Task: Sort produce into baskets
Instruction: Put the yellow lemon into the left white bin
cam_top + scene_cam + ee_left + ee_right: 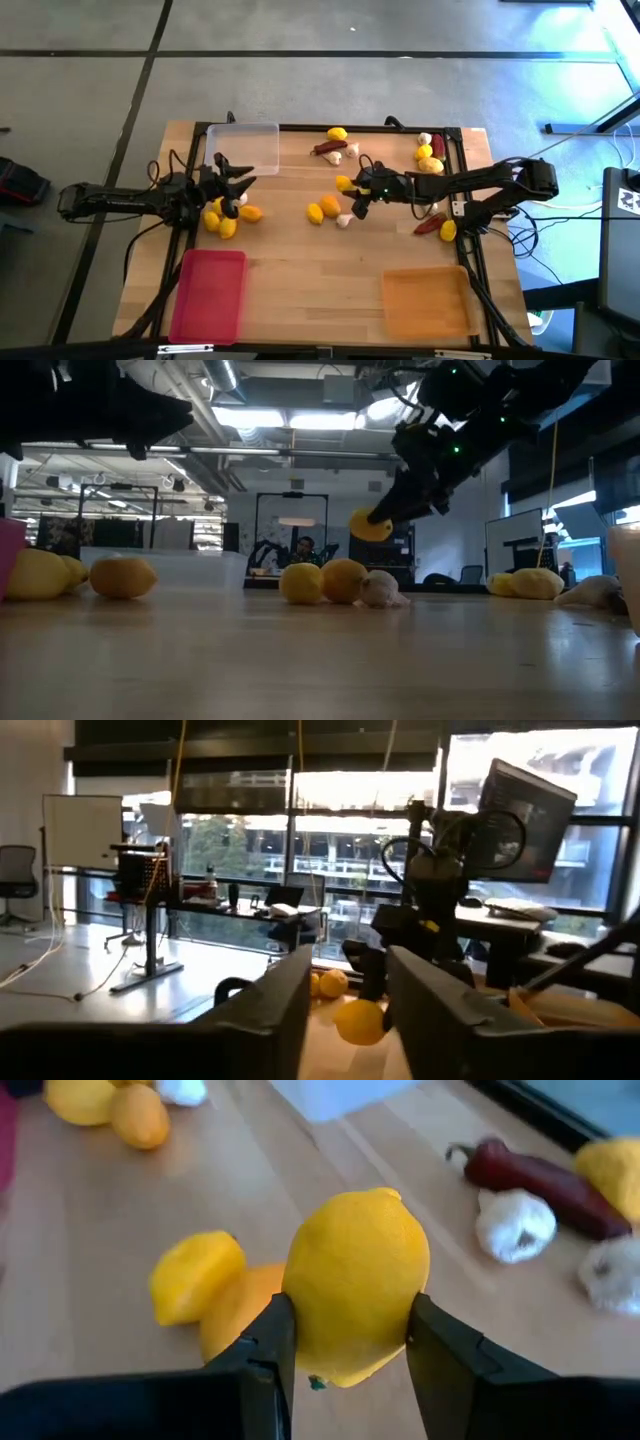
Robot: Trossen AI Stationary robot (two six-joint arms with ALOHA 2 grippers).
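The right claw [348, 1342] pinches a yellow lemon [357, 1285] clear of the counter [300, 270], likely for carrying to a basket, while the left claw [232, 180] stands spread at nine o'clock.

A wooden table [300, 270] carries a clear tray [245, 147] at its far left, a pink tray [208, 295] near left and an orange tray [427, 302] near right, with lemons [322, 209], garlic bulbs [344, 220] and red chilies [328, 147] scattered between
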